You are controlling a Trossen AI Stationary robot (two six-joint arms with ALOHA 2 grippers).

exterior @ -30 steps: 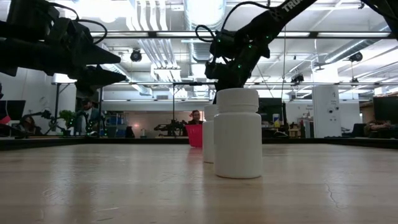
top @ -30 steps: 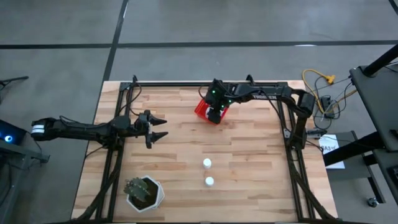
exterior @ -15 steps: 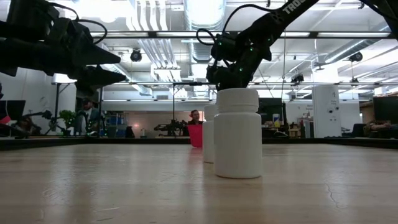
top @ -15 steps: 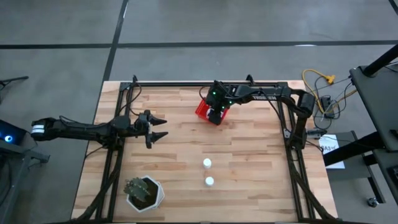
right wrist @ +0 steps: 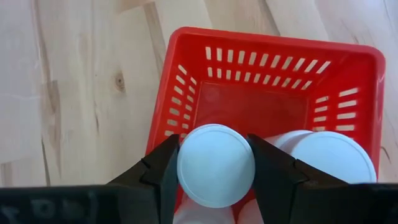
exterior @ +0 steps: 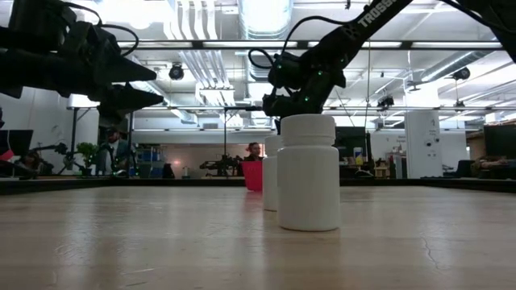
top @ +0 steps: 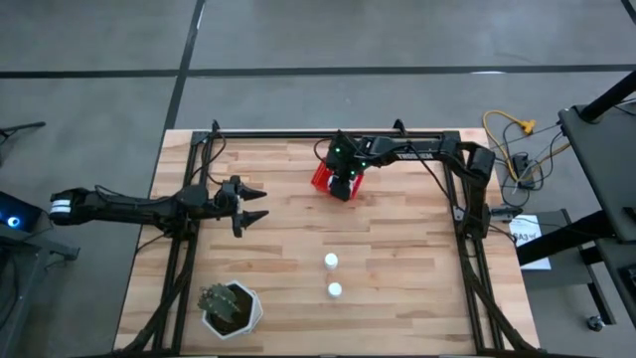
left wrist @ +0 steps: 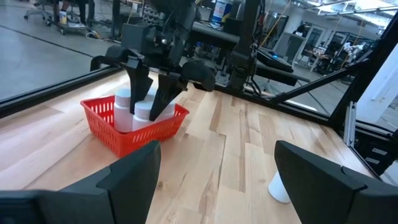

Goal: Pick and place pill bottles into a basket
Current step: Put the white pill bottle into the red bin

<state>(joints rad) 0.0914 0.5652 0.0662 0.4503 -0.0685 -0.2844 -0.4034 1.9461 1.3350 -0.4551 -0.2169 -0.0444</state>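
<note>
Lowering a pill bottle [right wrist: 216, 165] into the basket [right wrist: 186, 81] is the step in hand: the right gripper [right wrist: 216, 171] hangs directly over the red basket at the far middle of the table [top: 397, 249], its jaws clamped on the white cap of the bottle, with one dark finger on either side of the cap. The right wrist view shows another bottle [right wrist: 333, 163] already standing in the basket just beside the held one, and the left wrist view shows three white bottles inside the red walls under the right gripper's fingers. Two more bottles stand on the bare wood nearer the front, the farther bottle [top: 330, 262] and the nearer bottle [top: 336, 290], close together and well apart from the basket. The left gripper [top: 260, 204] waits above the left part of the table with its jaws spread apart and nothing between them; a white plant pot [top: 231, 308] sits at the front left corner. By my judgement the next move calls for bringing the held bottle down until it stands on the basket floor, then spreading the jaws and lifting straight up so the cap is not dragged against its neighbour. Against the frames from a second ago, the right arm's wrist has crept slightly leftward over the basket, while the left arm, the two loose bottles and the pot lie just as they did.
</note>
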